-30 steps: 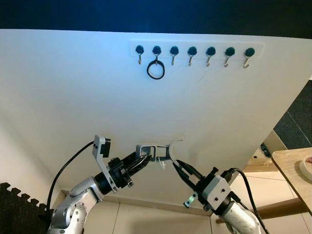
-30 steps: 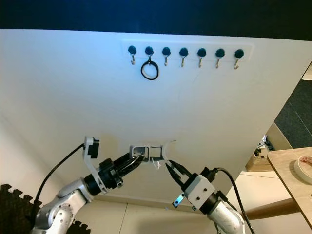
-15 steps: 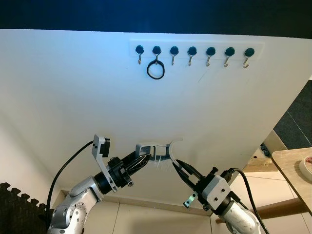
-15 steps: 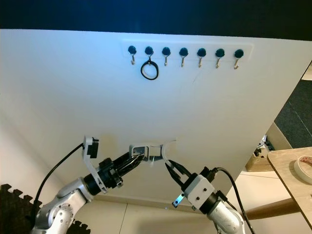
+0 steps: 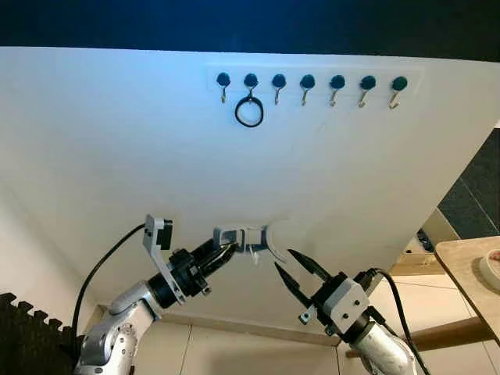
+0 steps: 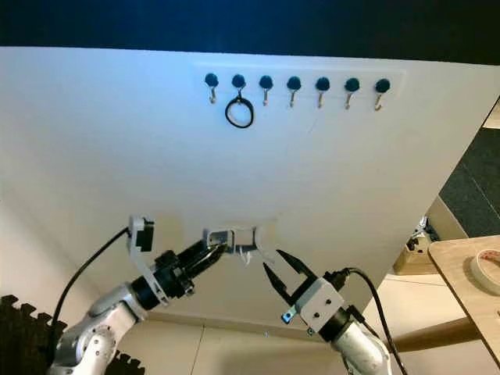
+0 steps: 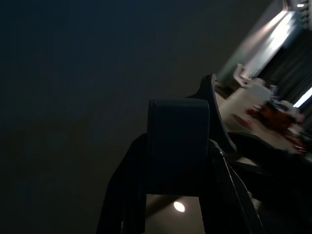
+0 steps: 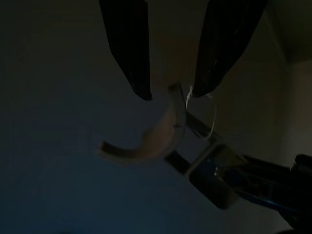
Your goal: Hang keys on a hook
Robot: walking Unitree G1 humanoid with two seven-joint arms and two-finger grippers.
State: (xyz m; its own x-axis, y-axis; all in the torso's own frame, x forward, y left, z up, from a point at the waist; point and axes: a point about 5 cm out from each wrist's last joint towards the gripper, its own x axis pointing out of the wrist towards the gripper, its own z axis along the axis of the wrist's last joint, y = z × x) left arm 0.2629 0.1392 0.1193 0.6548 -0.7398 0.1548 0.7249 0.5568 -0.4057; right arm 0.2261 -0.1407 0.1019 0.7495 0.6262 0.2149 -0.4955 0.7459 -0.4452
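Observation:
My left gripper [image 5: 225, 250] is shut on the keys [image 5: 231, 235], a grey fob with a thin ring and a white curved piece [image 5: 273, 234] hanging off it, held low in front of the white wall. The right gripper [image 5: 283, 258] stands open just below and right of that curved piece, not touching it. In the right wrist view the white curved piece [image 8: 151, 141] lies just beyond the spread fingertips [image 8: 144, 92]. The left wrist view is dark, with the fob [image 7: 178, 146] between the fingers. High on the wall is a rail of several hooks [image 5: 308, 83].
A black ring [image 5: 249, 114] hangs on the second hook from the left; the other hooks are bare. A wooden table [image 5: 467, 269] with a tape roll [image 5: 494, 266] stands at the right. Black foam matting [image 5: 23, 328] covers the floor at lower left.
The right gripper has opened, letting go of the white curved piece. The left gripper still holds the keys and has shifted slightly left.

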